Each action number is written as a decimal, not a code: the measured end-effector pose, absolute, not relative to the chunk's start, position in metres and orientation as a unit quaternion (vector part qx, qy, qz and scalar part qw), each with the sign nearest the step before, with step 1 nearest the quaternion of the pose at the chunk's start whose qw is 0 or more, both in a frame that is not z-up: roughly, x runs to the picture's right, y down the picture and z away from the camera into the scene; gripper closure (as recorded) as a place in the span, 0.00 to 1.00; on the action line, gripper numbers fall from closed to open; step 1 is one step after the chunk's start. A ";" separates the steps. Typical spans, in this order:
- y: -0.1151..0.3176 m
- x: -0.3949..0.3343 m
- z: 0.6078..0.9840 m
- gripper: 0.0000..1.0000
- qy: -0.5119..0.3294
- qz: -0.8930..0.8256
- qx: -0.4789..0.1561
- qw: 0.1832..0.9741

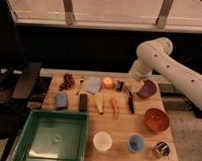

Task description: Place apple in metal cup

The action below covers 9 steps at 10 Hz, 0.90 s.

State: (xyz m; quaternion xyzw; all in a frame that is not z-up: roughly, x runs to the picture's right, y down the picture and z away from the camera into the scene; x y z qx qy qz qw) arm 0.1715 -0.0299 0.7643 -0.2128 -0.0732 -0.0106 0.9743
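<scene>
The apple [108,83] is small, round and orange-yellow. It sits at the back of the wooden table [128,127], between a blue-grey cloth [92,85] and a purple bowl [147,89]. The metal cup [161,148] is small and shiny and stands upright at the table's front right corner. My white arm comes in from the right and bends down at the back of the table. My gripper [130,82] hangs just right of the apple, between it and the purple bowl, far from the metal cup.
A red bowl [156,120] stands right of centre. A blue cup [136,143] and a white cup [102,141] line the front edge. A green tray [55,136] is front left. A carrot [115,106], a pale banana-like piece [98,101], a knife [130,100] and a blue sponge [61,99] lie mid-table, and grapes at the back left.
</scene>
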 end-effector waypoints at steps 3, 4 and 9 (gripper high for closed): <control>-0.059 0.146 0.782 0.35 -0.105 0.000 -0.197 0.975; -0.058 0.147 0.782 0.35 -0.105 0.000 -0.197 0.975; -0.046 0.127 0.799 0.35 -0.140 0.001 -0.206 0.969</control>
